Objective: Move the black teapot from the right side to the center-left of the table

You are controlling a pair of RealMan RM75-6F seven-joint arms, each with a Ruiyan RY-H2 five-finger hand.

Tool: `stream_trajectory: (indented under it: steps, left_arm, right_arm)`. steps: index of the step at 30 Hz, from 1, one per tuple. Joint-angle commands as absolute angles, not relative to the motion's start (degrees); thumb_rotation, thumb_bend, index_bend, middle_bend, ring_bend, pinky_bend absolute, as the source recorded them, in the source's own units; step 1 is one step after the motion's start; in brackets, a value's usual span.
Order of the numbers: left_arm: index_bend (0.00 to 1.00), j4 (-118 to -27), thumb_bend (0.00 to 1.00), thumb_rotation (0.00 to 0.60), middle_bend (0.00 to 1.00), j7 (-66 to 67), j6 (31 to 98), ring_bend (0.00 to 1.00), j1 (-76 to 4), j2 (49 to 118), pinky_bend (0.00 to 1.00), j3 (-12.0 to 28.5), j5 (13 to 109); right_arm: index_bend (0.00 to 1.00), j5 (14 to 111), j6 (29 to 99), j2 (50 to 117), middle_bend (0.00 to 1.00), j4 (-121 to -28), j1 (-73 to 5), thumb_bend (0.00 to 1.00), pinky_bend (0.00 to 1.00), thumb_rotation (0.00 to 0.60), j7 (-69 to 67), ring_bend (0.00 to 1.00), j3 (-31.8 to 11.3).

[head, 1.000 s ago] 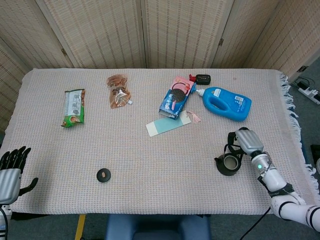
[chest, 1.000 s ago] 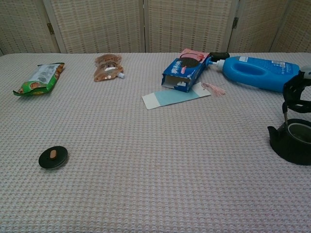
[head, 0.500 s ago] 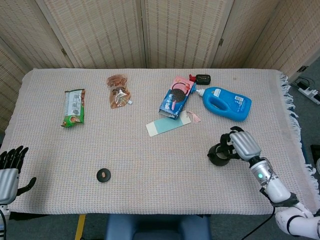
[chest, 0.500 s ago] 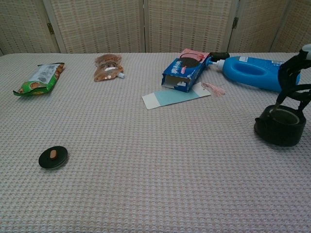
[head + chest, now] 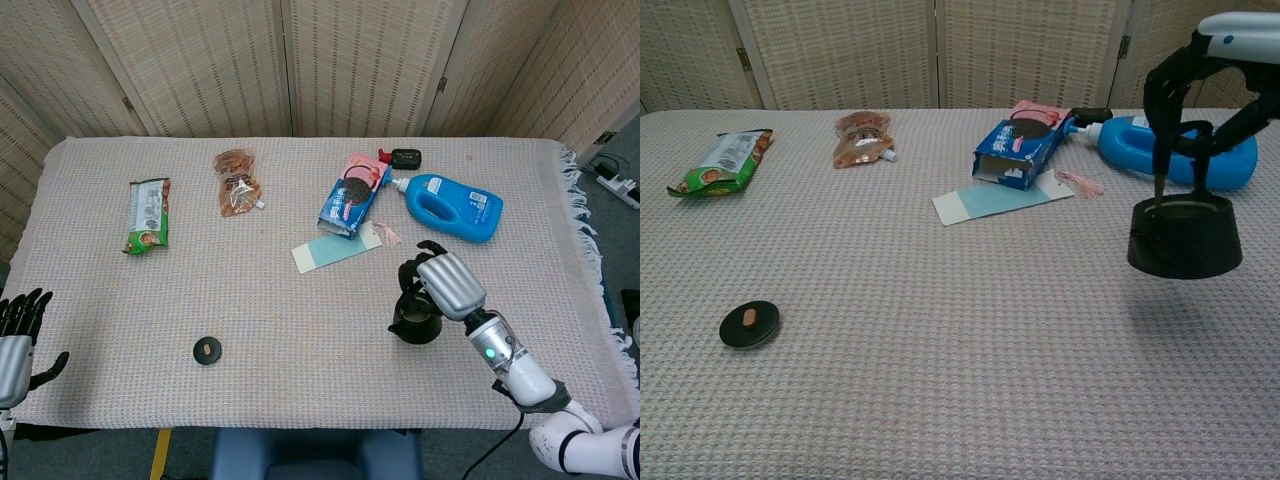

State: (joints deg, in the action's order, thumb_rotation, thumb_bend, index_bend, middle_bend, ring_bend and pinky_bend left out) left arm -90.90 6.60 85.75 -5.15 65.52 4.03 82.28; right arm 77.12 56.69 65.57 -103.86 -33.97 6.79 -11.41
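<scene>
Right hand (image 5: 447, 284), fingers (image 5: 1162, 88) clamped on handle, has lifted teapot (image 5: 1185, 236) off tabletop (image 5: 300, 340) and carried it leftward. Transfer underway (center-left remains well apart). Left hand (image 5: 15, 340) idle, fingers apart.

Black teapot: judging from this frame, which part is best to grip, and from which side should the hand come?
The wire bail handle arching over the open top, approached from above. The black teapot is squat with flared, sloping walls that offer poor purchase, while the handle stands upright and clear. The right hand holds it that way now, fingers hooked on the handle, the pot apparently hanging level off the table.
</scene>
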Motion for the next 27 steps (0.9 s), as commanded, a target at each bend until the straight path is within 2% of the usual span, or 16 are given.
stream_trajectory:
  steps: [1, 6, 11, 14, 27]
  left_arm:
    - [0.03, -90.84, 0.25, 0.6, 0.0, 6.36, 85.96, 0.0, -5.09, 65.27, 0.0, 4.06, 82.52]
    - [0.03, -90.8, 0.25, 0.6, 0.0, 5.93, 86.42, 0.0, -4.93, 64.82, 0.0, 4.02, 83.01]
    - [0.04, -90.46, 0.25, 0.6, 0.0, 5.36, 86.56, 0.0, -4.98, 64.73, 0.0, 4.04, 83.43]
    - [0.04, -90.24, 0.25, 0.6, 0.0, 5.37, 86.39, 0.0, -5.08, 64.49, 0.0, 4.07, 83.48]
    - [0.04, -89.98, 0.25, 0.6, 0.0, 4.95, 86.66, 0.0, -4.71, 63.95, 0.0, 3.88, 83.57]
  right_arm:
    - [0.64, 73.14, 53.76, 67.09, 0.57, -106.62, -38.24, 0.53, 0.18, 0.6, 12.29, 0.44, -13.95]
    - [0.64, 65.99, 50.88, 69.68, 0.57, -107.75, -44.26, 0.53, 0.18, 0.6, 20.75, 0.44, -16.39]
    - [0.64, 60.72, 51.21, 73.17, 0.57, -106.26, -49.23, 0.53, 0.18, 0.6, 28.4, 0.44, -17.89]
    - [0.64, 54.41, 49.14, 77.92, 0.57, -103.96, -55.75, 0.53, 0.18, 0.6, 33.21, 0.44, -19.62]
    - [0.64, 35.56, 52.68, 90.97, 0.57, -94.34, -72.87, 0.53, 0.18, 0.6, 48.21, 0.45, -20.29]
